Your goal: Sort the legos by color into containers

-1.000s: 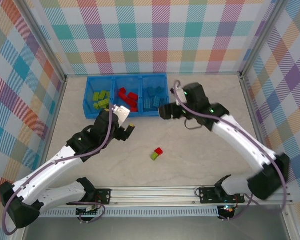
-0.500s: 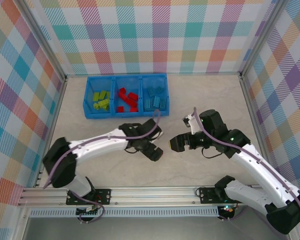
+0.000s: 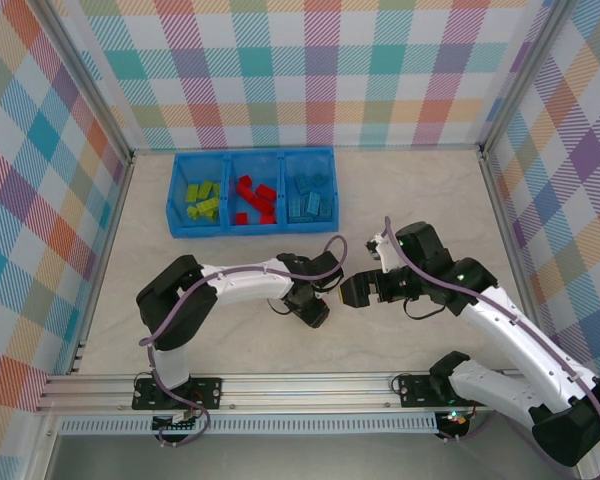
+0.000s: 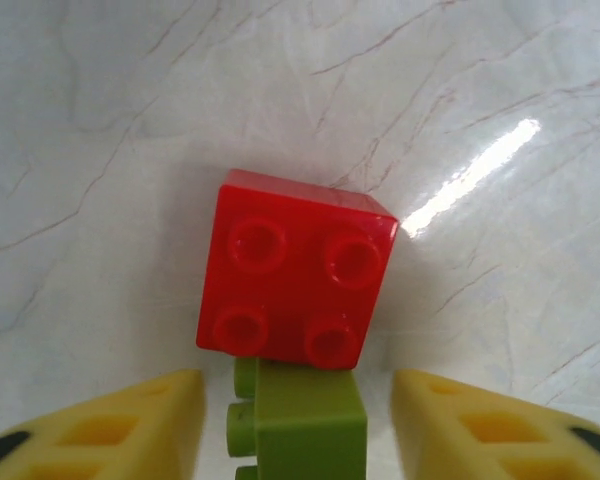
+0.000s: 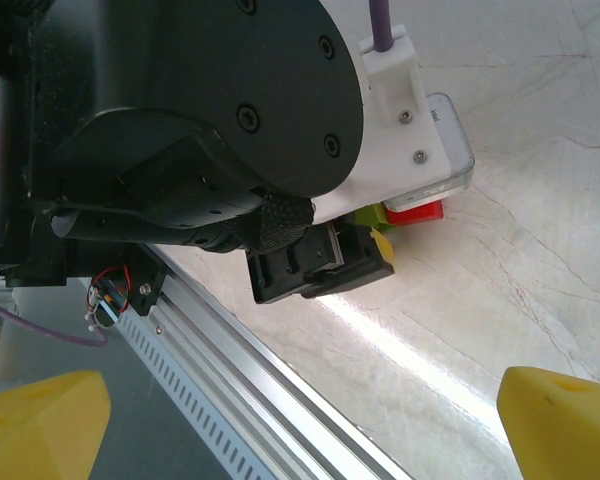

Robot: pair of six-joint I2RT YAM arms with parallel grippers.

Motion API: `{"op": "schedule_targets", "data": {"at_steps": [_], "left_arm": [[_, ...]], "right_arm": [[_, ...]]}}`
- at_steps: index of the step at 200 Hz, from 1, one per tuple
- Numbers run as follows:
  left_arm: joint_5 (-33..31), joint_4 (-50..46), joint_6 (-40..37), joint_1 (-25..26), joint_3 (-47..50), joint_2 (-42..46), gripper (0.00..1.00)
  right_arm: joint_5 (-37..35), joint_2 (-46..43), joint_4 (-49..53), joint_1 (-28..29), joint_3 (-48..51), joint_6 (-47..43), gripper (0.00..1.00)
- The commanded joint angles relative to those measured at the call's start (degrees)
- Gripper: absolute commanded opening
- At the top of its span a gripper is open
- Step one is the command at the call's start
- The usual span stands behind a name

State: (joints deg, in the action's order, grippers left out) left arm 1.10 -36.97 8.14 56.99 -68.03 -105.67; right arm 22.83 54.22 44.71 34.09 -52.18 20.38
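A red lego (image 4: pixel 295 280) lies studs-up on the pale table, with a lime green lego (image 4: pixel 302 428) on its side touching its near edge. My left gripper (image 4: pixel 295 432) straddles the green one, a narrow gap showing on each side of its yellow fingers (image 4: pixel 130 425). From above, the left gripper (image 3: pixel 315 312) covers both bricks. My right gripper (image 3: pixel 348 292) hovers open just to its right, with nothing between its fingertips (image 5: pixel 40 425); its camera catches the red lego (image 5: pixel 417 212) under the left wrist. The blue containers (image 3: pixel 250 154) hold green (image 3: pixel 202 200), red (image 3: pixel 255 198) and blue (image 3: pixel 310 197) legos.
The two grippers sit very close together at the table's middle. An aluminium rail (image 3: pixel 310 385) runs along the near edge, close below the right gripper (image 5: pixel 300 420). Checked walls with metal posts enclose the table on three sides.
My left arm swung from beside the tray to the table's middle, came down over the two bricks, and its fingers narrowed. My right arm drew back from the tray and opened fully.
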Motion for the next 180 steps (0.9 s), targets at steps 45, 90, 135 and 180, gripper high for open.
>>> {"op": "schedule_targets", "data": {"at_steps": [45, 90, 135, 180], "left_arm": [[1.1, 1.9, -0.3, 0.8, 3.1, 4.3, 0.2], [-4.1, 0.7, -0.3, -1.7, 1.6, 14.9, 0.14], [-11.5, -1.1, -0.8, -17.8, -4.2, 22.4, 0.12], [-13.3, -3.2, -0.3, -38.1, -13.6, 16.6, 0.1]], "right_arm": [[0.8, -0.8, 4.6, -0.2, -0.9, -0.9, 1.0], [0.1, -1.5, 3.4, -0.2, -2.8, -0.1, 1.0], [-1.4, -3.0, -2.1, -0.2, -1.8, 1.6, 1.0], [0.0, -4.0, -7.4, -0.2, 0.4, 4.0, 1.0]]}}
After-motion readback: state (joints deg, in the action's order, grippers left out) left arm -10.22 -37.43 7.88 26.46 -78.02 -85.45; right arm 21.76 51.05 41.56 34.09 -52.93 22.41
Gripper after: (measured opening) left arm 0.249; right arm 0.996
